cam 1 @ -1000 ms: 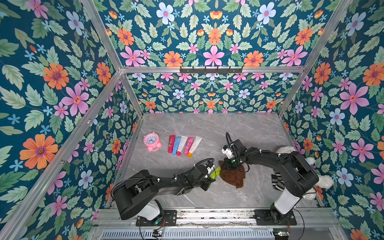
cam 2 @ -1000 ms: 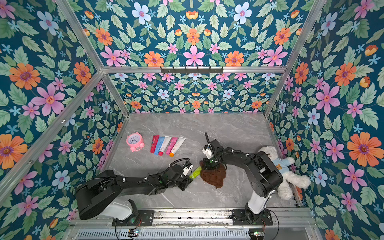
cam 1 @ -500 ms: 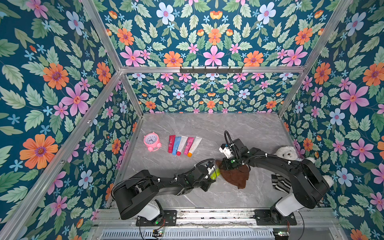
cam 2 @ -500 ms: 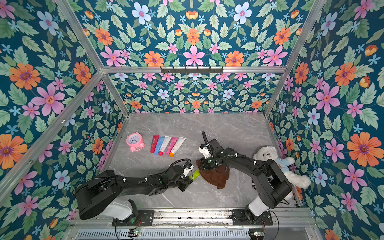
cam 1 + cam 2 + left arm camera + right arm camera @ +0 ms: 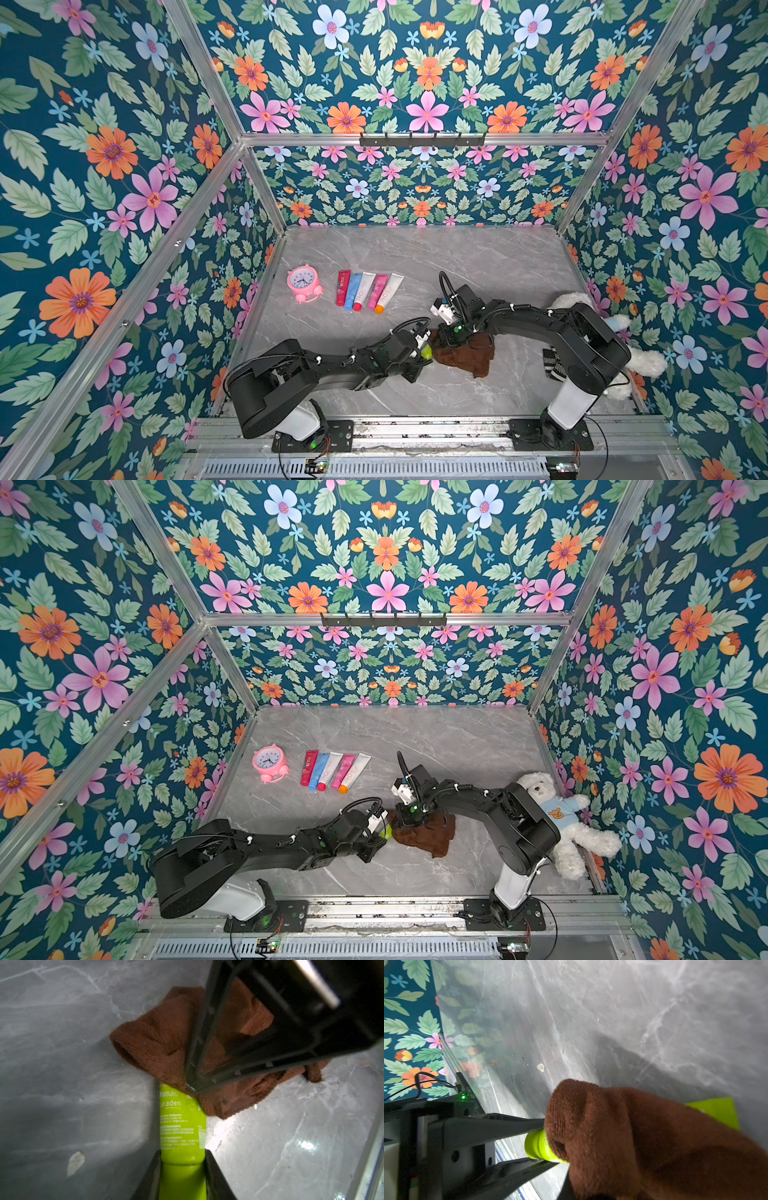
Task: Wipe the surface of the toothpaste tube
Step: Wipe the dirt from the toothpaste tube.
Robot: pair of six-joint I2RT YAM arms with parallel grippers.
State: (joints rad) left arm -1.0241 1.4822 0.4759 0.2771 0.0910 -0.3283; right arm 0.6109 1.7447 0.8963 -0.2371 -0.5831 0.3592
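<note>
Nearer the front rail than the pink alarm clock [image 5: 304, 283], and well off to the side of it past the row of five tubes [image 5: 368, 291], the lime-green toothpaste tube [image 5: 182, 1126] was held between the two arms over the grey marble counter [image 5: 415, 257]. Its long axis ran in line with the left arm [image 5: 332, 365]. The capped end was on the clock's side and the flat crimped end pointed away from the clock, toward the right arm [image 5: 540, 324]. The left jaws stood partly apart and were clamped on the tube at its cap and shoulder, one on each side, with the printed body reaching out beyond them. A brown cloth [image 5: 158, 1043] lay draped over the farther part of the tube. In the right wrist view it covered the middle, leaving the cap bare at one end and a corner of the crimp poking out at the other. The right jaws were closed together on a bunched fold of that cloth, directly above the tube and pressing the cloth against it. In both top views only a small patch of green showed at the cloth's edge. Whether the tube rested on the counter or hung just above it could not be told. A white teddy bear [image 5: 561, 812] lay against the wall farthest from the clock, well apart from the tube.
</note>
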